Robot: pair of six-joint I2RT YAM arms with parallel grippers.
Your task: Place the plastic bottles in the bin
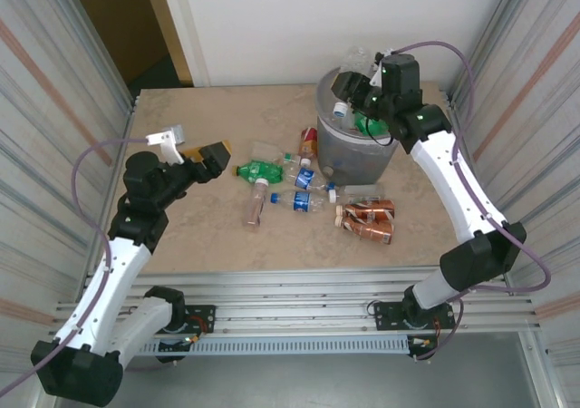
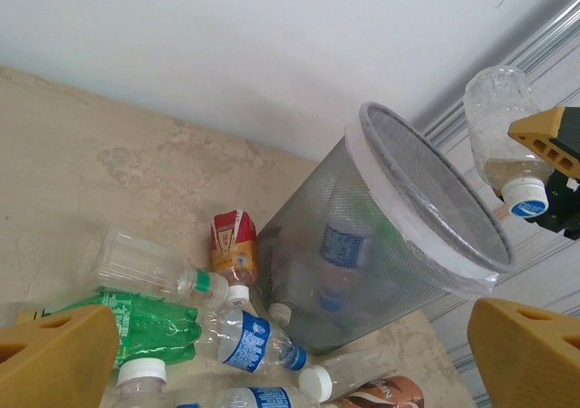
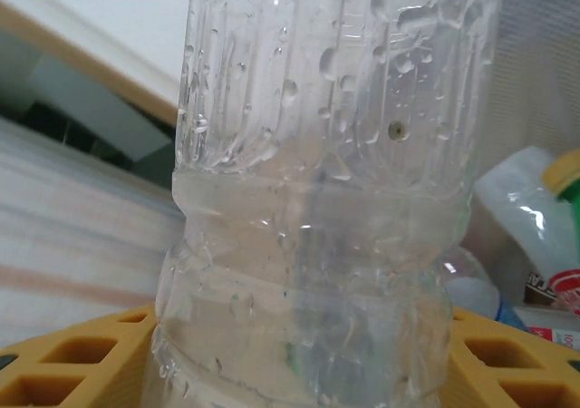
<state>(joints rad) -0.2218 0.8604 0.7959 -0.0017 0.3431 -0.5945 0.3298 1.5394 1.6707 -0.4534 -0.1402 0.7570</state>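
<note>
Nearest on the table (image 1: 181, 236), right of centre, a brown-labelled pair (image 1: 367, 210) lay side by side. Just beyond them ran a loose row: a brownish bottle (image 1: 255, 204) at the left end, a blue-labelled pair (image 1: 304, 201) in the middle, and a clear bottle (image 1: 362, 190) near the foot of the bin (image 1: 358, 159).

Over on the left, the left gripper (image 1: 216, 161) hung with its jaws spread wide and nothing between them, the heap just to its right. From its own camera, the yellow fingers (image 2: 54, 358) framed the pile from the bottom corners. Right beside that gripper lay the green bottle (image 1: 265, 169), on its side, with an unlabelled bottle (image 1: 270, 150) just behind it. Farther right, a red-labelled bottle (image 1: 310, 140) sat just beside the bin's wall.

The bin itself stood upright at the far right of the table, a white band around the rim. Some bottles were already in there: an inner green bottle (image 1: 372, 125) showed from above, and an inner blue-labelled bottle (image 2: 343, 245) showed through the mesh in the left wrist view.

Farthest and highest, the right gripper (image 1: 350, 91) was up over the bin's mouth, pinching the held bottle (image 2: 497, 122). It was clear and hung cap down, the cap white and blue. In the right wrist view, droplets clung to its wall and a yellow finger sat on either side of it.
</note>
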